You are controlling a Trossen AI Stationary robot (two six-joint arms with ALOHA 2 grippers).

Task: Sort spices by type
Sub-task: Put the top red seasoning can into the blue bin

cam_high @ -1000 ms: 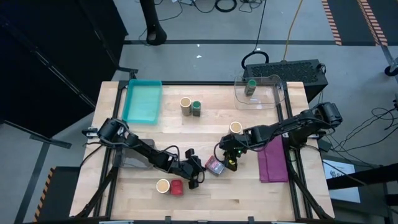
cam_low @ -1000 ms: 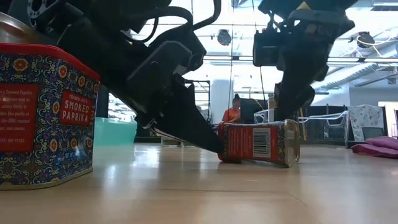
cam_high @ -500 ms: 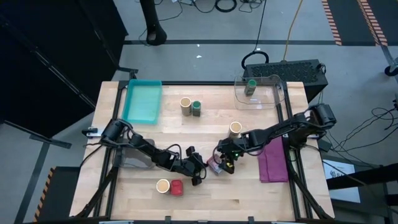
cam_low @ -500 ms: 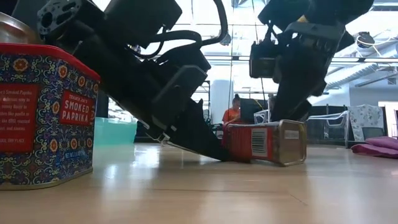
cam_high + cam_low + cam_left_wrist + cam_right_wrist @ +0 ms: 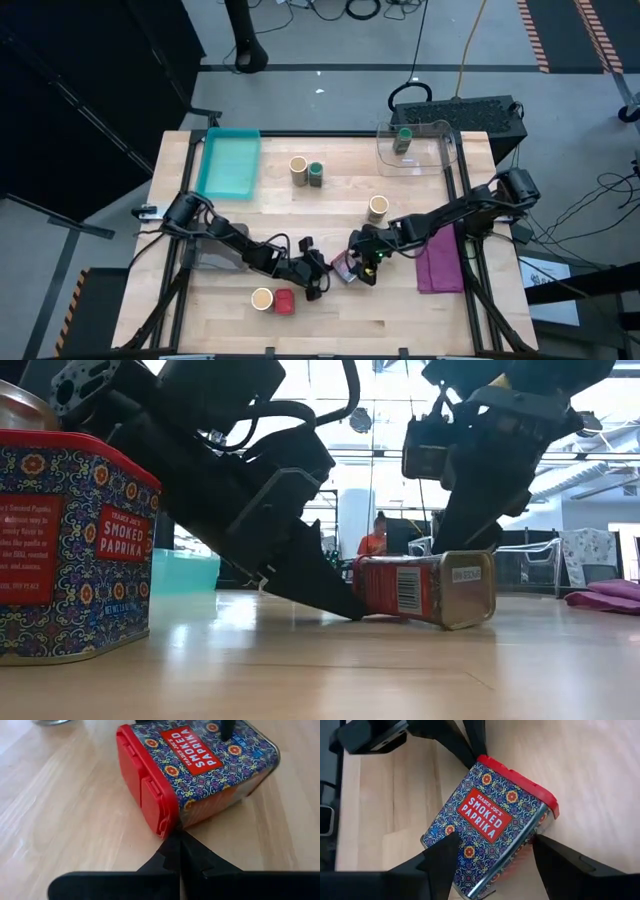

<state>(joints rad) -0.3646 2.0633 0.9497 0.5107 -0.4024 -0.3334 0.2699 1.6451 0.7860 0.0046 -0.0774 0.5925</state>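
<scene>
**Q:** Once shifted leftward over the table [image 5: 400, 310], straddles what at lower centre of the high view?

**A:** Right gripper [image 5: 362, 268]: now astride the fallen red paprika tin [image 5: 346, 266], jaws released on either side, no clench evident. Left gripper [image 5: 318, 285]: clenched on nothing, tip butted against the tin's lid. Pickup probably next; sorting hardly begun, with the matching red tin [image 5: 284, 302] waiting lower left.

**Q:** Shown by one view only?

**A:** Low view: tin on its side on the wood. Right wrist view: fingers flanking the label. Left wrist view: closed fingertips [image 5: 170, 855] meeting the lid's corner.
</scene>
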